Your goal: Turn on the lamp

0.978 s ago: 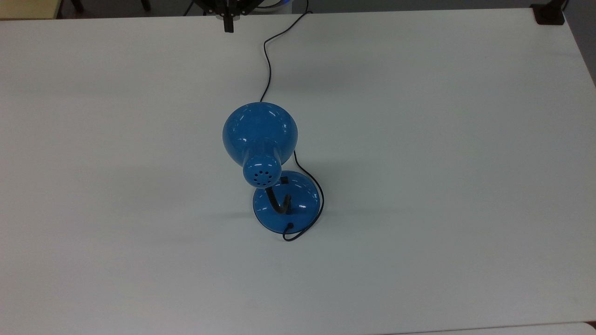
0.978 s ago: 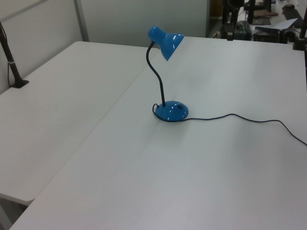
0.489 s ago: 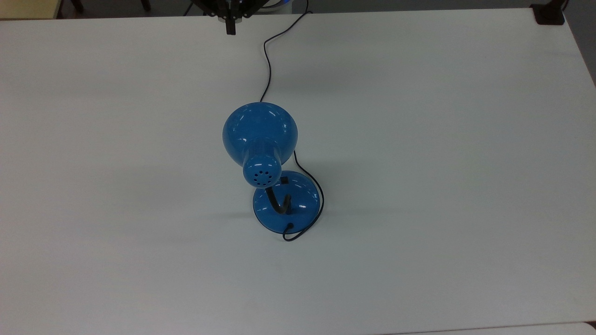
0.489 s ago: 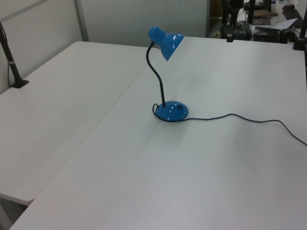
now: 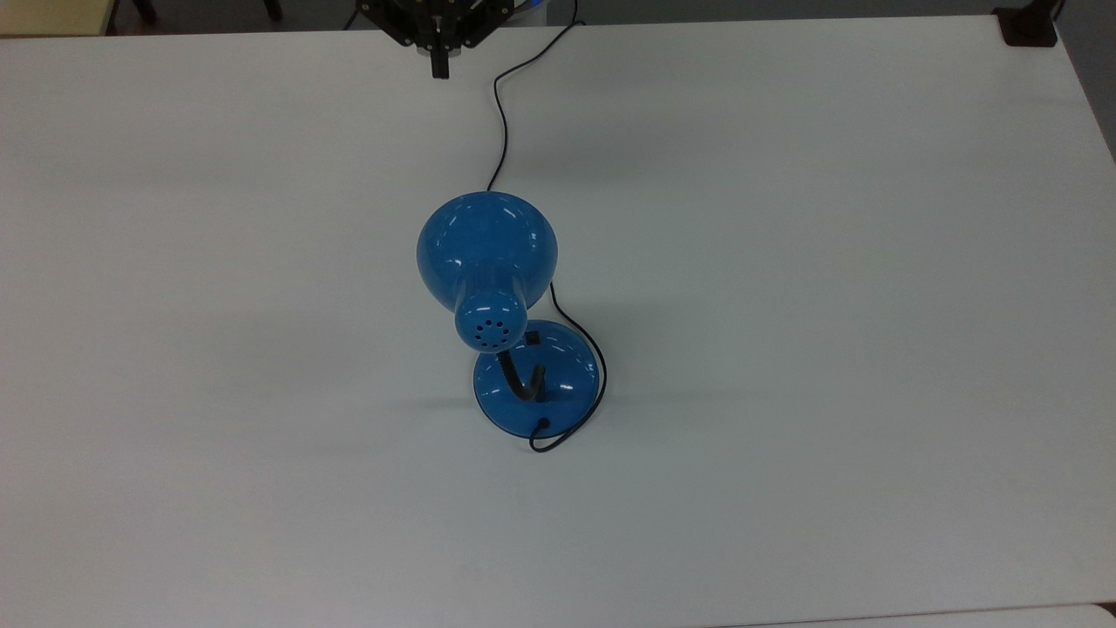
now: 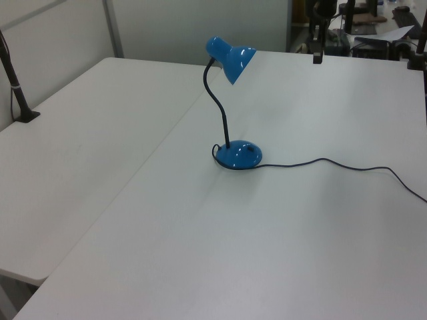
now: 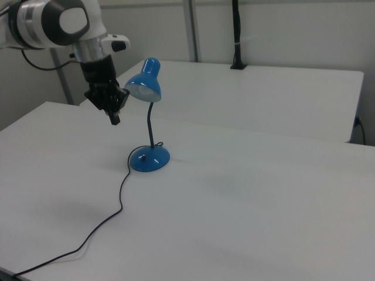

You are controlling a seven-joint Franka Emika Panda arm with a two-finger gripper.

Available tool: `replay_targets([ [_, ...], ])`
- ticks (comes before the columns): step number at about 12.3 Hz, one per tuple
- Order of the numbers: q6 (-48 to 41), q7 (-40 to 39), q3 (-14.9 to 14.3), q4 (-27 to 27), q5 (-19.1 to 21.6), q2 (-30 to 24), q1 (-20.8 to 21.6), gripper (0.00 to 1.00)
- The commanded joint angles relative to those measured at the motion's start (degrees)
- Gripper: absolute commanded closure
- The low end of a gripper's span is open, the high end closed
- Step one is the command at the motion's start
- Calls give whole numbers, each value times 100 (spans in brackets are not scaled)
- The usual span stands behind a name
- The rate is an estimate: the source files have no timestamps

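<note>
Standing: lamp (image 5: pixel 501 305) mid-table (image 5: pixel 828 305), upright, unlit.
Gripper (image 7: pixel 115 120): above the table, apart from the shade; fingers appear together.
Right view: arm (image 7: pixel 53 23) visible.
Top view: cord (image 5: pixel 500 131) looping around the base.

lamp (image 7: pixel 149 120) on table (image 7: pixel 263 205) | end effector (image 7: pixel 115 120) apparently above table, right view's left of lamp

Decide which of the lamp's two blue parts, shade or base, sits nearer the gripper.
The shade. In the top view it lies between the gripper and the base, which is farther down the white table.
</note>
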Motion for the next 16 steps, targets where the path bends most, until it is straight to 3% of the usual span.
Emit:
replay_targets([
  [1, 410, -95, 9, -429, 83, -113, 28, 100],
  [11, 1052, -42, 18, -894, 84, -104, 169, 100],
  [16, 1902, -42, 18, -1324, 83, -7, 221, 100],
])
